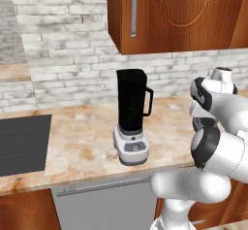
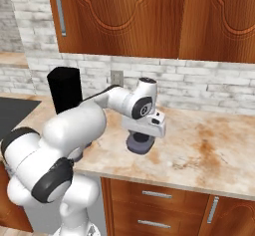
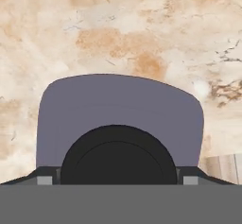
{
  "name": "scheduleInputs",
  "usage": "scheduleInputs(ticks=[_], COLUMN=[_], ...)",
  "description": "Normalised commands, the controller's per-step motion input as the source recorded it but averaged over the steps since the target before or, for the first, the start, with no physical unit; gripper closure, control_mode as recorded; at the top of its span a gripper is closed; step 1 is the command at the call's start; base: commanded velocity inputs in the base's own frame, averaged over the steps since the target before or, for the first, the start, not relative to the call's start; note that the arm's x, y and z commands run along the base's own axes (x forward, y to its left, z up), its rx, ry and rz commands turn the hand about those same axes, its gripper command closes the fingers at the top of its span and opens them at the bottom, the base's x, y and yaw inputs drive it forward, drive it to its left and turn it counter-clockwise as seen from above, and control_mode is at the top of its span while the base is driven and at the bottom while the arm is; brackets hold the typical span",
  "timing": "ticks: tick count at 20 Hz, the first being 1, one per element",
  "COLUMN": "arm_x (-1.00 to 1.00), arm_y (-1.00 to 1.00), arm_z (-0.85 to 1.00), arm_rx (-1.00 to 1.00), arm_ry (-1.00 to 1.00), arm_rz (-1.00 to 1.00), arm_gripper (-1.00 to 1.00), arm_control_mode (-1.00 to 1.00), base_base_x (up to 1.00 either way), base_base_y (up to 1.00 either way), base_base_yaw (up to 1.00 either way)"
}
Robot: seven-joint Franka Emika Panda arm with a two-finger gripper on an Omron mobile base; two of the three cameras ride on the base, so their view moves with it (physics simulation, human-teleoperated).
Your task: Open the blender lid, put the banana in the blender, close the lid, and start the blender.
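One counter [image 1: 87, 141] is carrying everything I'm seeing here: marbled tan stone under wood cabinets [image 2: 149, 16] and a whitish brick wall [image 1: 63, 40]. A dark cooktop [image 1: 22, 144] is sitting at the counter's left end. The blender [image 1: 131, 115] is standing upright mid-counter, black jar on the light grey base, handle pointing right, dial facing front; the jar's top is looking open, no cap on it. In the right base view I'm seeing the arm reaching past the jar to the right, hand pointing down over the blender lid [image 2: 139, 143], which is lying flat on the counter, well apart from the blender. In the hand view the lid [image 3: 118, 107] is sitting right below the camera, knob at the bottom centre. The gripper [image 3: 117, 180] is standing spread wide, a fingertip [image 3: 45, 178] on either side of the knob; I'm not able to tell whether they're touching it.
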Motion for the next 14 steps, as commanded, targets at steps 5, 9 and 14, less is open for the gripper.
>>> scheduleInputs(ticks=[5,9,14], arm_x=[-0.3,-0.32,-0.32], arm_y=[0.35,0.37,0.35], arm_z=[1.0,1.0,1.0], arm_rx=[-0.07,-0.11,-0.11], arm_ry=[-0.07,-0.08,-0.04], arm_rz=[0.0,0.0,0.0], arm_gripper=[1.0,1.0,1.0], arm_control_mode=[-1.0,-1.0,-1.0], base_base_x=[0.0,0.0,0.0], base_base_y=[0.0,0.0,0.0], base_base_yaw=[0.0,0.0,0.0])
